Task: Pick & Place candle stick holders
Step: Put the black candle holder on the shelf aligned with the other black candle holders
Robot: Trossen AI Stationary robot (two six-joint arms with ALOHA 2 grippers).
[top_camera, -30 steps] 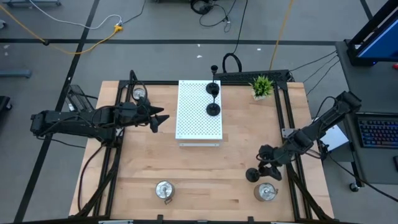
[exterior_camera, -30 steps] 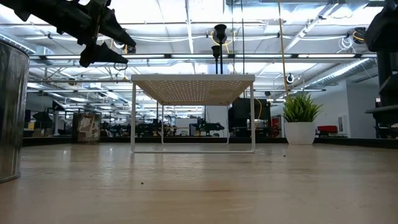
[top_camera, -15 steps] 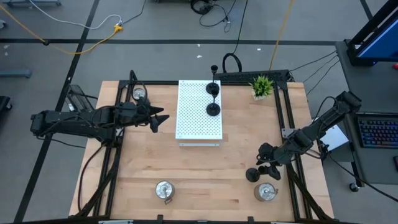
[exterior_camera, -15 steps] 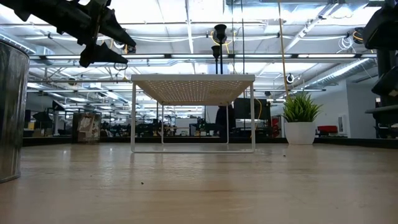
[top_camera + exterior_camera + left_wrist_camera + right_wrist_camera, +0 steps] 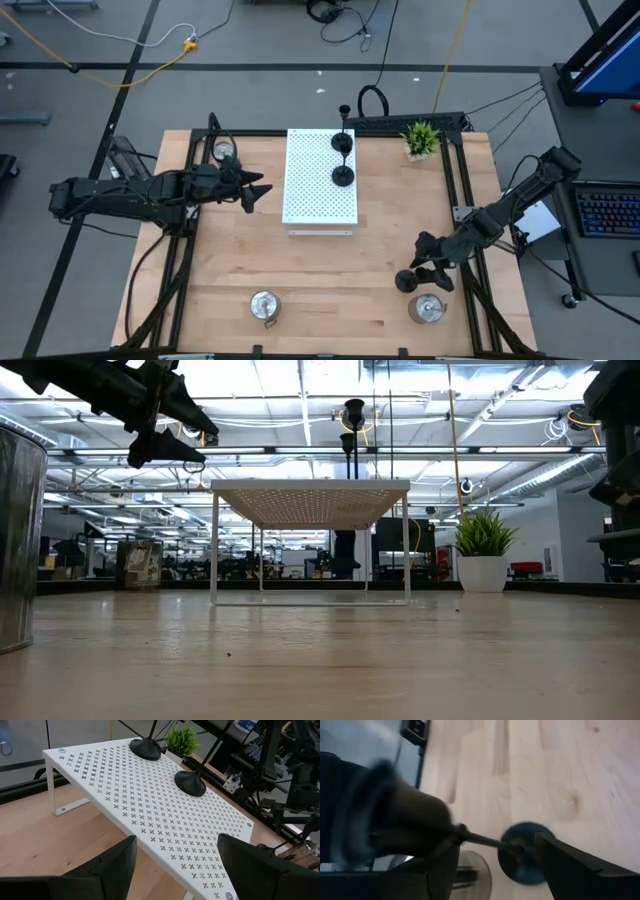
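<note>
High view: the wooden surface [image 5: 380, 230] carries a white perforated board [image 5: 320, 177] at its rear centre. Two black candle holders stand on the board's right side, one at the back edge [image 5: 342, 143] and one near the middle [image 5: 343, 177]. A small green plant [image 5: 421, 138] sits at the rear right corner of the surface.

The right hand [image 5: 428, 272] is low over the front right corner, at a third black candle holder [image 5: 407, 281]. In the right wrist view this holder [image 5: 470, 840] lies between the two dark fingers [image 5: 570, 865], its thin stem crossing the gap and its round base close to the wood. The fingers are spread on either side of it; whether they touch it cannot be told. A silver canister stands just beside it toward the front edge.

A second silver canister [image 5: 264, 305] stands at the front left of the surface, well apart from both arms. A third silver canister [image 5: 224, 150] is at the rear left, near the frame.

The left hand [image 5: 254, 192] hangs above the surface just left of the board, holding nothing. The left wrist view shows its fingers [image 5: 115, 865] spread apart, pointed at the board [image 5: 150, 805].
</note>
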